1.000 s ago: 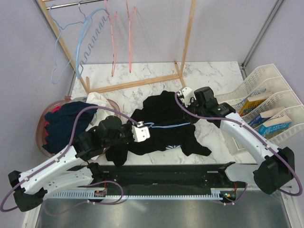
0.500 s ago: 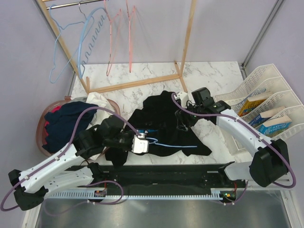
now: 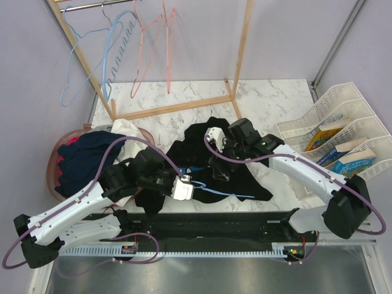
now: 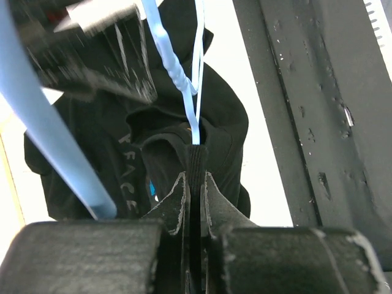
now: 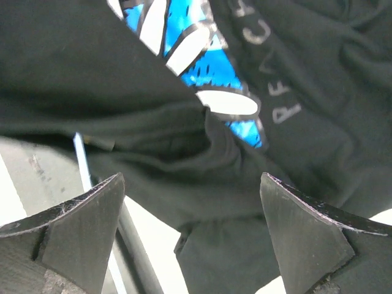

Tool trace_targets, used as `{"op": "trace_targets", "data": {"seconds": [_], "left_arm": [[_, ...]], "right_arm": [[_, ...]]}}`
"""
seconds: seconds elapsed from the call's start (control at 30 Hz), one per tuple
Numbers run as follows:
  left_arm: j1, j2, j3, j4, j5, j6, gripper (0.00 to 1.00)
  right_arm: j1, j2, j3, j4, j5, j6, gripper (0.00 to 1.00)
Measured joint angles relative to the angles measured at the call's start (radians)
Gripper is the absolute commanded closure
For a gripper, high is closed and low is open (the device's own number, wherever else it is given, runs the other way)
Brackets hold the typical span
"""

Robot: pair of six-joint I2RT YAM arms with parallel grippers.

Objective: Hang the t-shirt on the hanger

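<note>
The black t-shirt (image 3: 199, 153) lies crumpled on the marble table (image 3: 184, 92) between the arms. The light-blue wire hanger (image 3: 223, 194) rests across its near part, its twisted neck (image 4: 179, 75) running down into the collar. My left gripper (image 3: 184, 187) is shut on the ribbed collar (image 4: 196, 160) where the wire enters it. My right gripper (image 3: 220, 169) hangs wide open just above the middle of the shirt, nothing between its fingers (image 5: 79, 226). The right wrist view shows the blue-and-white print (image 5: 211, 79) and grey lettering under the right gripper (image 5: 193, 229).
A wooden rack (image 3: 177, 108) stands at the back with a blue wire hanger (image 3: 78, 67), a wavy blue hanger (image 3: 116, 52) and pink hangers (image 3: 153, 49). A basket (image 3: 58, 150) of navy and white clothes sits left. White trays (image 3: 343, 125) with books stand right.
My right gripper has opened and moved left from the shirt's far right edge to over its middle. The hanger's free arm has swung toward the near edge. The left gripper stays shut.
</note>
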Motion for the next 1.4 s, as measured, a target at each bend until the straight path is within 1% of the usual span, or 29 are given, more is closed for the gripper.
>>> {"op": "trace_targets", "data": {"seconds": [0.23, 0.33, 0.43, 0.47, 0.53, 0.57, 0.63, 0.67, 0.7, 0.77, 0.83, 1.0, 1.17, 1.4], "left_arm": [[0.0, 0.005, 0.019, 0.0, 0.0, 0.007, 0.98], [0.0, 0.004, 0.019, 0.001, 0.0, 0.007, 0.98], [0.0, 0.004, 0.019, 0.003, -0.001, 0.007, 0.98], [0.0, 0.004, 0.019, 0.003, -0.001, 0.007, 0.98], [0.0, 0.004, 0.019, 0.003, -0.003, 0.007, 0.98], [0.0, 0.004, 0.019, 0.003, -0.005, 0.007, 0.98], [0.0, 0.004, 0.019, 0.003, -0.011, 0.004, 0.98], [0.0, 0.004, 0.021, 0.004, -0.016, 0.0, 0.98], [0.0, 0.004, 0.023, 0.004, -0.031, -0.005, 0.98], [0.0, 0.003, 0.027, 0.01, -0.066, -0.027, 0.98], [0.003, 0.0, 0.029, 0.024, -0.118, -0.072, 0.98], [0.03, -0.037, 0.022, 0.114, -0.283, -0.216, 0.98], [0.094, -0.094, -0.002, 0.185, -0.38, -0.312, 0.98], [0.101, -0.09, -0.035, 0.215, -0.457, -0.331, 0.98]], "right_arm": [[0.075, 0.127, 0.019, 0.051, 0.158, 0.016, 0.02], [0.092, 0.174, 0.019, 0.072, 0.218, 0.021, 0.05], [0.103, 0.217, 0.022, 0.096, 0.264, 0.039, 0.18], [0.105, 0.23, 0.023, 0.105, 0.279, 0.047, 0.26], [0.108, 0.252, 0.029, 0.111, 0.31, 0.065, 0.38], [0.109, 0.259, 0.033, 0.115, 0.329, 0.074, 0.54], [0.109, 0.262, 0.035, 0.123, 0.363, 0.08, 0.71], [0.108, 0.261, 0.035, 0.127, 0.384, 0.087, 0.89], [0.103, 0.259, 0.035, 0.127, 0.395, 0.09, 1.0], [0.083, 0.248, 0.034, 0.12, 0.401, 0.095, 1.0], [0.037, 0.222, 0.033, 0.104, 0.379, 0.09, 1.0], [-0.136, 0.101, 0.019, 0.054, 0.284, 0.085, 1.0], [-0.178, 0.019, 0.002, 0.036, 0.199, 0.08, 1.0], [-0.263, 0.01, -0.015, 0.009, 0.074, 0.08, 1.0]]}}
